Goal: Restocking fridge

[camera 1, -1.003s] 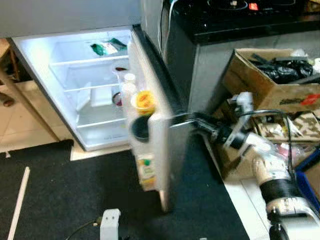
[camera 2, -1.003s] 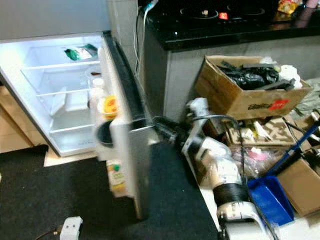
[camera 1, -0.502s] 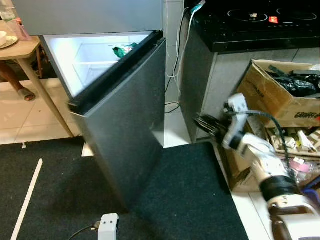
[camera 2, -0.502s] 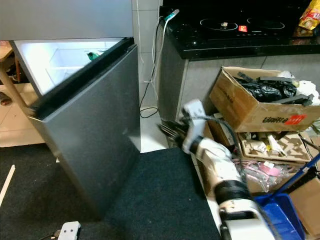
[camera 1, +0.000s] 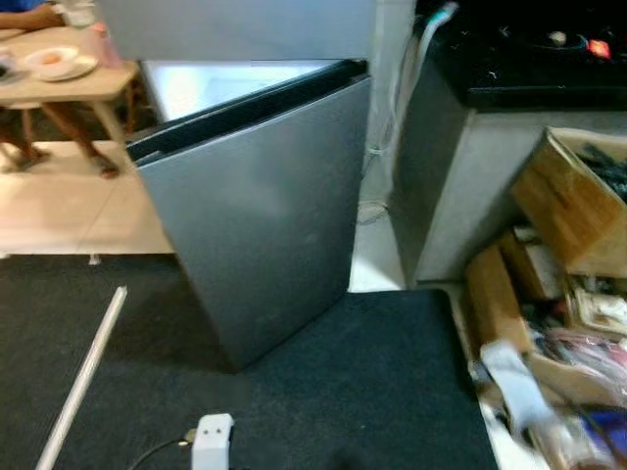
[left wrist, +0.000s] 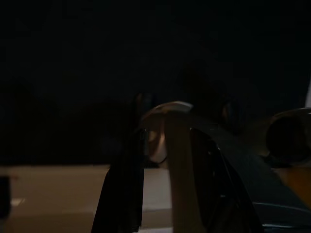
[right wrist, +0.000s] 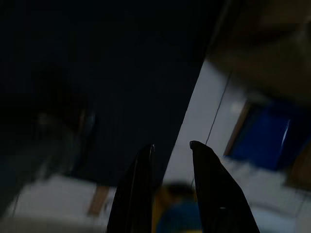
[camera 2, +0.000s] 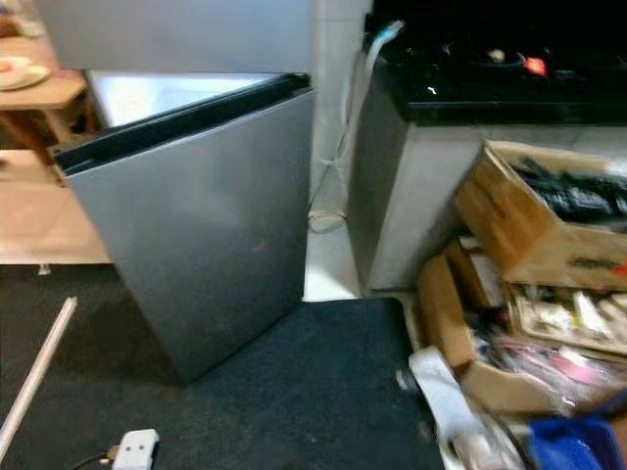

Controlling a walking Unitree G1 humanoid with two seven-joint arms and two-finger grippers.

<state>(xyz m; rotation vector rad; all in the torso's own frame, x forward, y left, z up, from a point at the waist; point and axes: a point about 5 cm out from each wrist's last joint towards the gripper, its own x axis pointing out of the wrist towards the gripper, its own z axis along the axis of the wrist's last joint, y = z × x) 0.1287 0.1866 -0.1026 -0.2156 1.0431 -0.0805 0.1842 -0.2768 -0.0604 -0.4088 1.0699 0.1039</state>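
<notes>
The grey fridge door (camera 1: 265,225) stands partly open, with a narrow lit strip of the fridge interior (camera 1: 225,83) showing above its black top edge. My right arm (camera 2: 441,387) is a pale blur low at the right, away from the door. In the right wrist view my right gripper (right wrist: 170,145) is open over the dark mat and pale tiles, with nothing between its two black fingers (right wrist: 138,194). The left wrist view is very dark; my left gripper (left wrist: 165,145) hangs idle with a pale shape around it.
A black mat (camera 1: 343,392) covers the floor before the fridge. On it lie a white rod (camera 1: 83,377) and a small white device (camera 1: 213,438). Cardboard boxes (camera 2: 549,211) with clutter crowd the right, below a dark counter (camera 2: 490,69). A wooden table (camera 1: 59,78) stands far left.
The fridge door has swung from wide open to partly open. My right arm has left the door and dropped low to the right. The camera has shifted.
</notes>
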